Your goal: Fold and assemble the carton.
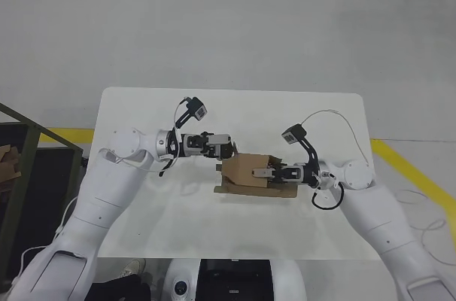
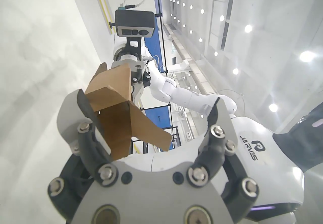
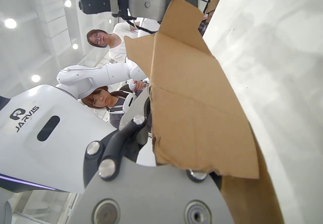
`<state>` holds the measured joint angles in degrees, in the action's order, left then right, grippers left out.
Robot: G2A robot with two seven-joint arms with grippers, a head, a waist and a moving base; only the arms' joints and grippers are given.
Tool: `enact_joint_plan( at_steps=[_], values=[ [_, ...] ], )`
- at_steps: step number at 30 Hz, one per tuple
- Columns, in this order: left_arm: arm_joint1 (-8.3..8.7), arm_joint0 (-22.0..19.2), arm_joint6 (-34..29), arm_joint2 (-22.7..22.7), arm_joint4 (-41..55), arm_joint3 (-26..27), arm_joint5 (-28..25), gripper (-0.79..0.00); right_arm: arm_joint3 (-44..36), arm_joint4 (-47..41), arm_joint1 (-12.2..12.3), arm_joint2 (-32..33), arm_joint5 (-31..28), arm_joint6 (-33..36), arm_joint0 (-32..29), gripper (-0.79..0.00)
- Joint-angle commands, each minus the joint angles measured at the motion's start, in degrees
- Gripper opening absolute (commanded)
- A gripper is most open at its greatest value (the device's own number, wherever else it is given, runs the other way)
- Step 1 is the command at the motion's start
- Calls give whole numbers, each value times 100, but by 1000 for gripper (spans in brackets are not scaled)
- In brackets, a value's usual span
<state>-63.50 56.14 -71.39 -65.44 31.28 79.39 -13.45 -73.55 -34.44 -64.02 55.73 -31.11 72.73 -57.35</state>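
Observation:
A brown carton point(image 1: 247, 171), partly folded with loose flaps, is held up over the middle of the white table point(image 1: 153, 226). My right gripper point(image 1: 264, 173) is shut on its right-hand wall; in the right wrist view the carton point(image 3: 191, 99) covers one finger of that gripper point(image 3: 154, 121). My left gripper point(image 1: 226, 143) hangs open just beyond the carton's far left corner. In the left wrist view the left gripper point(image 2: 149, 99) stands wide, and one of its fingers point(image 2: 87, 109) lies against a flap of the carton point(image 2: 118, 119). The right gripper point(image 2: 136, 76) holds the opposite end.
A green rack point(image 1: 17, 143) with flat cardboard sheets point(image 1: 1, 169) stands off the table's left edge. A yellow floor line point(image 1: 420, 177) runs past the right side. Bare table lies in front of and behind the carton.

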Motion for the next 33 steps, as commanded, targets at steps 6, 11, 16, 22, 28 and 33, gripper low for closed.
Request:
enact_joint_plan(
  at_steps=[6,11,16,22,28,33],
  values=[
    [-40,-126,-14,138,69,-40,-46,0,-42,-16,-49,-122,45,26,21,-785],
    [-72,-238,-41,239,110,-128,-91,0,-5,-32,-89,-212,60,57,73,-785],
    [-86,-308,-99,277,136,-203,-132,0,59,-79,-116,-244,66,87,97,-785],
    [-74,-320,-44,198,107,-248,-214,0,182,-89,-140,-229,23,20,128,-785],
    [-16,-153,-28,20,11,-17,-195,0,339,14,-130,-107,10,-73,195,-785],
    [18,22,-13,-56,-9,248,-145,0,395,68,-118,7,10,-174,220,-785]
  ],
)
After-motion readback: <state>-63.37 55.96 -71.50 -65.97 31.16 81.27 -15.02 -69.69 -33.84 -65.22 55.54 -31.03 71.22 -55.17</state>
